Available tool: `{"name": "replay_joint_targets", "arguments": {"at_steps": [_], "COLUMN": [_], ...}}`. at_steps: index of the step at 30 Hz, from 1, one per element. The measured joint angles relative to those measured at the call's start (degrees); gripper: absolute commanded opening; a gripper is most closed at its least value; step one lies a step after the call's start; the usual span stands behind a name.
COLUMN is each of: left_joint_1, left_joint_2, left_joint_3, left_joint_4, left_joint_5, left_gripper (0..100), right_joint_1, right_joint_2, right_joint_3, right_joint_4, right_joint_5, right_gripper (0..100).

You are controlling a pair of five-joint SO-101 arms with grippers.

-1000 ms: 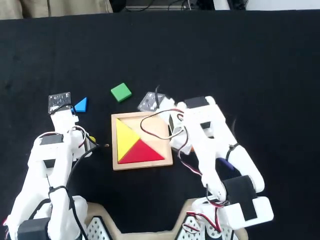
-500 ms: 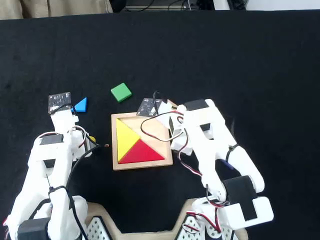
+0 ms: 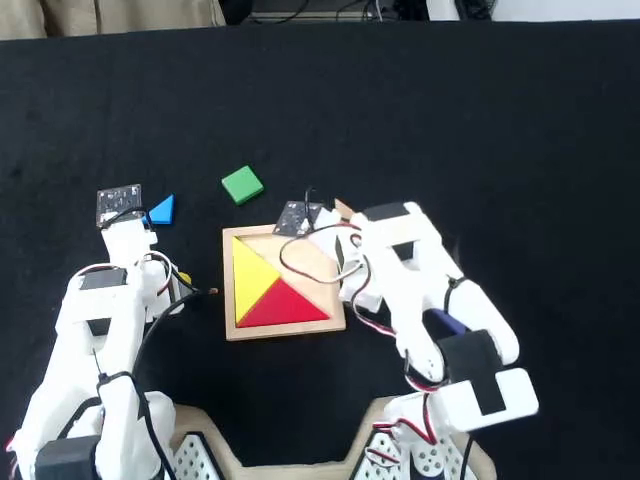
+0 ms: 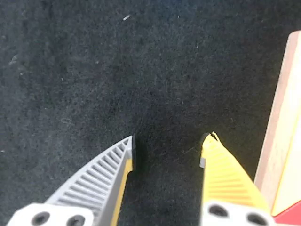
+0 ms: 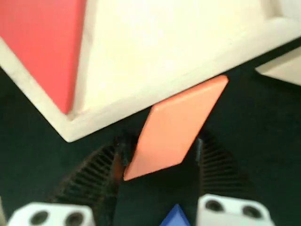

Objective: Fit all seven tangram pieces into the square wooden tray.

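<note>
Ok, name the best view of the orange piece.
Right wrist view: the orange piece sits between the right gripper's open fingers beside the tray. The high view's arm covers it; the left wrist view faces cloth.

Left arm (image 3: 100,320): bent at the elbow, stretched forward, wrist turned inward toward the other arm. Left gripper (image 4: 170,141): pointed downward, jaws well apart, nothing between them. Right arm (image 3: 420,290): folded at the elbow, angled forward and toward the left arm, wrist pitched down. Right gripper (image 5: 159,155): fingers (image 5: 89,179) part open on either side of the orange piece (image 5: 176,125).
</note>
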Motion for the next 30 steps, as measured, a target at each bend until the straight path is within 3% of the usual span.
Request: {"name": "replay_joint_targets", "arguments": {"at_steps": [4,12,18,24,30], "left_joint_1": [0.00,0.00,0.00,0.00,0.00], "left_joint_2": [0.00,0.00,0.00,0.00,0.00], "left_joint_3": [0.00,0.00,0.00,0.00,0.00], "left_joint_4": [0.00,0.00,0.00,0.00,0.00], "left_joint_5": [0.00,0.00,0.00,0.00,0.00], "left_gripper": [23,23,23,23,23], "right_joint_1": [0.18,0.09,2.02,4.04,13.01], "right_joint_2": [-0.09,-0.09,0.00,0.00,0.09], "right_joint_3": [0.18,-0.35,-1.58,-1.58,-2.81], "right_joint_4": [-1.93,-0.70,0.79,0.79,-3.60], "right_joint_5": [0.00,-0.79,-1.05,-1.41,-12.57], "right_gripper": [7.7,17.2,0.8,1.2,1.2]}}
